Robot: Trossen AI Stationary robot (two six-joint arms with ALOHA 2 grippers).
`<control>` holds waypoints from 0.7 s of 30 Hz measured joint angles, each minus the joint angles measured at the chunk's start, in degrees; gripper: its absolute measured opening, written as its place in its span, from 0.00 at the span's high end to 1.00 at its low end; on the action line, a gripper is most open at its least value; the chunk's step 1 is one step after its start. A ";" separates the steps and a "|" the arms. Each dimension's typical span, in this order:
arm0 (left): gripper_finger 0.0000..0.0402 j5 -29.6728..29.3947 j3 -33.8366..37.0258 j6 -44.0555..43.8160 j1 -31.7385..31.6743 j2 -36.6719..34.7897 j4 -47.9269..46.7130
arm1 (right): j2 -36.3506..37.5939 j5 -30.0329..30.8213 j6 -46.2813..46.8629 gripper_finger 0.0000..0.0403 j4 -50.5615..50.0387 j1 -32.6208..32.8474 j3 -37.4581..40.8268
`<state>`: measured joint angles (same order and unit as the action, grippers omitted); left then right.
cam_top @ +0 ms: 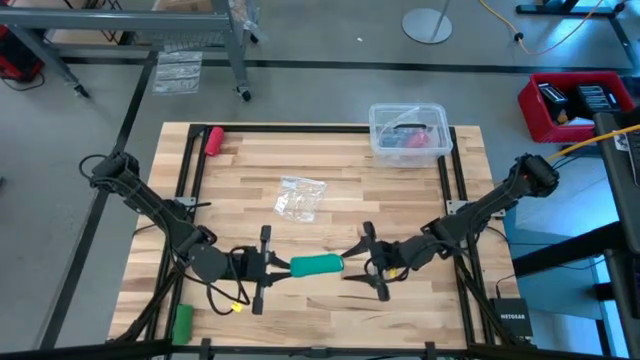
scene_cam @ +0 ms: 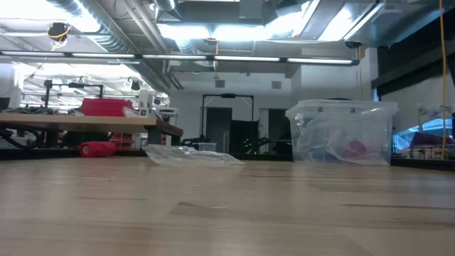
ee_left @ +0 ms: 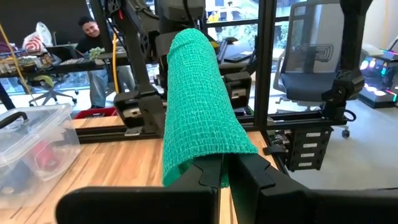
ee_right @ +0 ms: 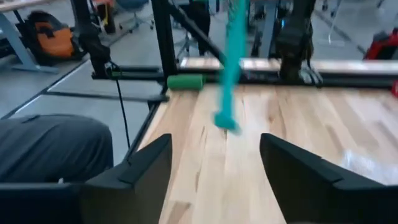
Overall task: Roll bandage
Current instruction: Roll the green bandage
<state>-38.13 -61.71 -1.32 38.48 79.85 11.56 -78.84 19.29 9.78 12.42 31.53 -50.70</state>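
Note:
The teal-green bandage (cam_top: 317, 265) hangs in the air over the near middle of the table, between my two grippers. My left gripper (cam_top: 285, 266) is shut on its left end, and the band reaches away from the fingers (ee_left: 205, 180) toward the right arm. My right gripper (cam_top: 358, 262) stands open just past the bandage's right end. In the right wrist view the band (ee_right: 233, 62) shows edge-on beyond the spread fingers (ee_right: 149, 165), apart from them. The low view shows neither gripper nor the bandage. My left gripper pinches the bandage's near end (ee_left: 211, 155) between its two fingers. The fingers come level from the table's left and lie along the band. The bandage stands out beyond the fingertips toward the right arm, lifted clear of the table; how many layers are in the hold does not show.
A pink-red roll (cam_top: 214, 138) lies at the far left corner. A clear plastic box (cam_top: 408, 133) stands at the far right, and a crumpled clear bag (cam_top: 300, 197) lies mid-table. A small brighter-green roll (cam_top: 182, 322) sits near the front left corner.

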 joint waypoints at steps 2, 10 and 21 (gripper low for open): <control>0.98 0.04 0.00 -0.04 -0.13 0.00 0.08 | -0.67 -0.03 -1.35 0.38 2.70 0.00 0.00; 0.98 0.02 0.00 -0.20 -0.18 0.00 1.54 | -1.22 2.14 -4.39 0.45 5.57 -0.07 -0.02; 0.98 0.02 0.00 -0.72 -0.87 0.00 2.73 | -3.78 5.17 -7.21 0.80 9.94 -0.07 -0.02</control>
<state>-38.11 -61.71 -2.05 37.60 79.85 14.29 -82.62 24.46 2.57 22.36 31.46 -50.72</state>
